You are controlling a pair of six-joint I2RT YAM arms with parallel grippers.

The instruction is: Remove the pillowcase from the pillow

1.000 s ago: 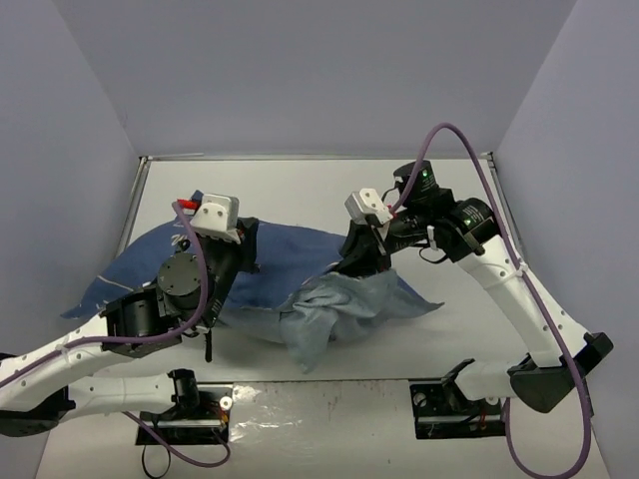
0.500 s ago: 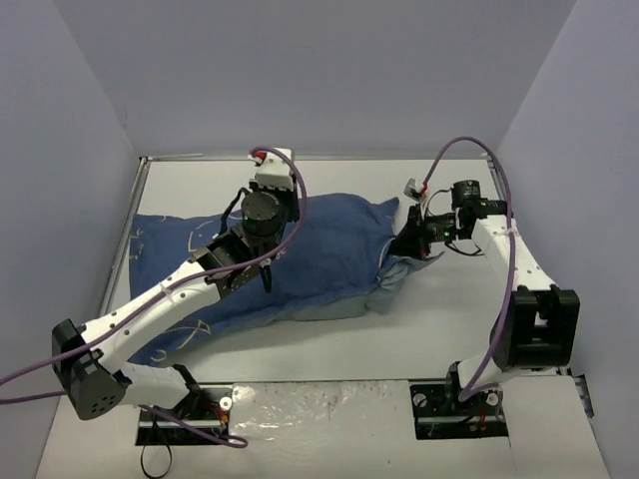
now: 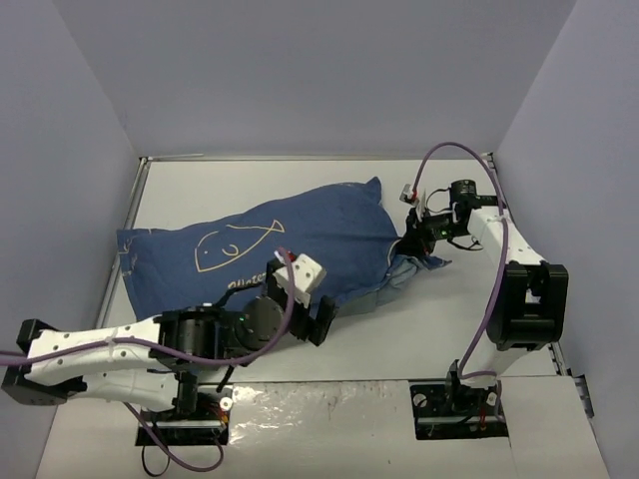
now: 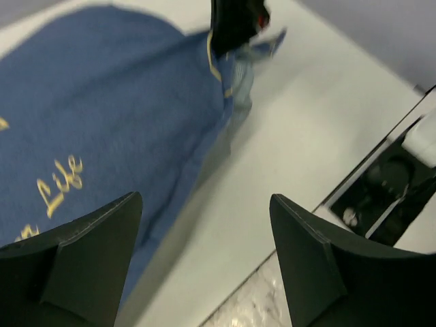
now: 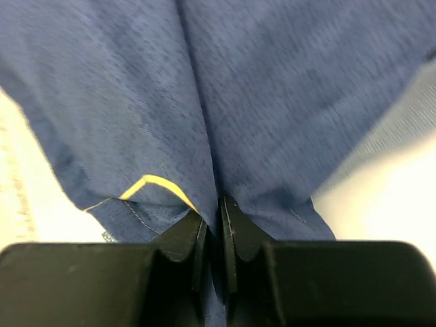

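White table (image 3: pixel 419 329): the pillowcase (image 3: pixel 290 244) lies plump mid-table, the pillow seemingly inside, unseen, so removal looks barely begun. Right claw (image 5: pixel 218 216) pinches its 3 o'clock end; left claw (image 4: pixel 204 199) gapes wide, empty, at 6 o'clock.

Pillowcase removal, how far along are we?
Done: nothing visible yet. The pillowcase lies plump and full on the table, with no white pillow showing. In hand: the right hand is shut on the cloth at the case's right end, where some paler inside shows. The left hand is open and holds nothing, beside the near edge. Left: pulling the case off entirely.
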